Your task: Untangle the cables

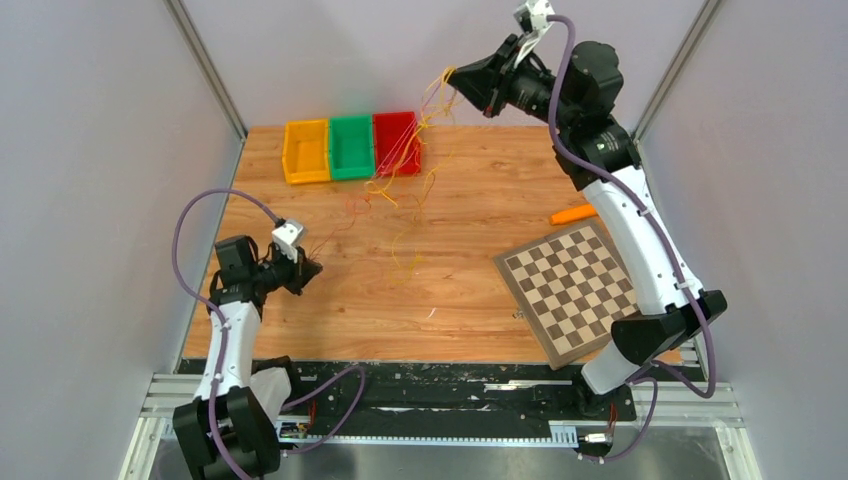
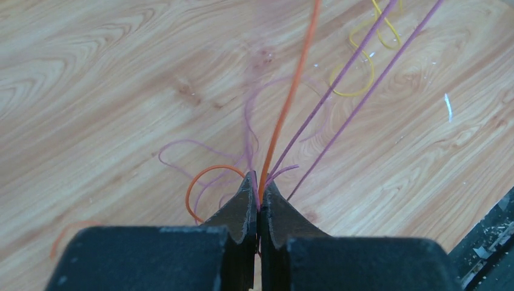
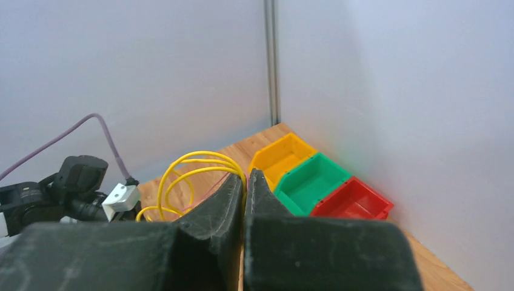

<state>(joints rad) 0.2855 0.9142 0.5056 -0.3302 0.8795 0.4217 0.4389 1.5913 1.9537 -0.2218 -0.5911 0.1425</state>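
The cables [image 1: 408, 190] are thin curly yellow, orange and reddish strands strung from the table's middle up to the back. My right gripper [image 1: 455, 82] is raised high at the back near the bins. It is shut on looping yellow cables [image 3: 188, 165] at its tips [image 3: 247, 177]. My left gripper [image 1: 306, 268] sits low over the table's left side. It is shut [image 2: 259, 183] on an orange strand [image 2: 292, 91] and purple-red strands [image 2: 345, 79], which run taut away from the jaws. A yellow loop [image 2: 359, 77] lies on the wood beyond.
A yellow bin [image 1: 306, 150], a green bin [image 1: 351, 146] and a red bin [image 1: 396, 142] stand in a row at the back. A checkerboard [image 1: 575, 290] lies at the right, with an orange carrot-shaped piece [image 1: 573, 214] behind it. Grey walls close in both sides.
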